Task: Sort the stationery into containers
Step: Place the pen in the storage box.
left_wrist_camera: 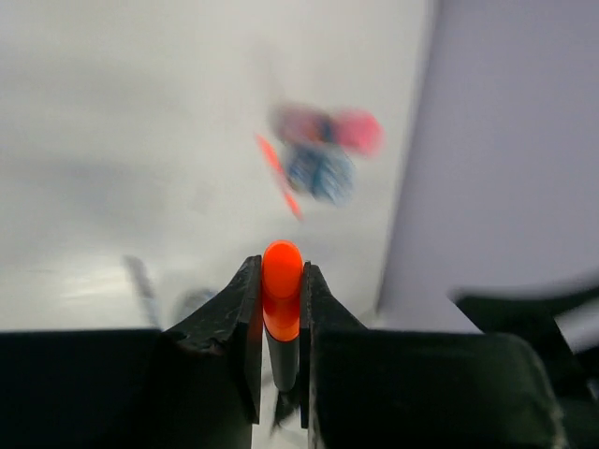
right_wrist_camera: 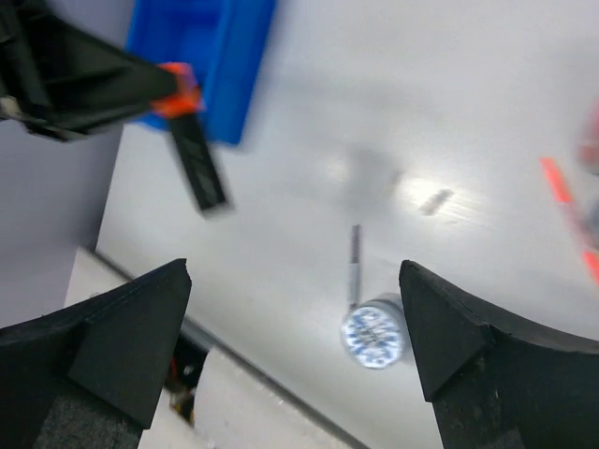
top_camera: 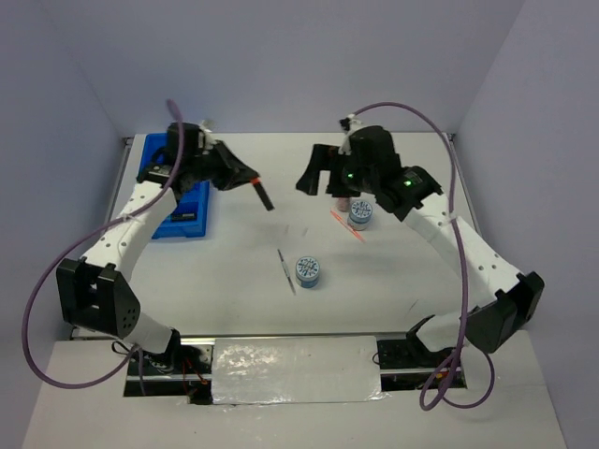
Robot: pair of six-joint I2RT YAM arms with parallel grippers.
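My left gripper (top_camera: 253,179) is shut on a black highlighter with an orange cap (top_camera: 265,195) and holds it above the table, right of the blue tray (top_camera: 183,223). In the left wrist view the orange cap (left_wrist_camera: 282,279) sits between the fingers. My right gripper (top_camera: 313,176) is open and empty, raised above the table's far middle. Between its fingertips (right_wrist_camera: 140,309) a blue-white disc (right_wrist_camera: 374,334) and a thin grey stick (right_wrist_camera: 355,258) lie below. That disc (top_camera: 308,271) lies beside the grey stick (top_camera: 286,271).
A second disc (top_camera: 361,213) and a thin orange stick (top_camera: 347,226) lie under the right arm, with something pink (left_wrist_camera: 357,132) beside them. The blue tray lies partly under the left arm at the far left. Walls close in the far, left and right sides.
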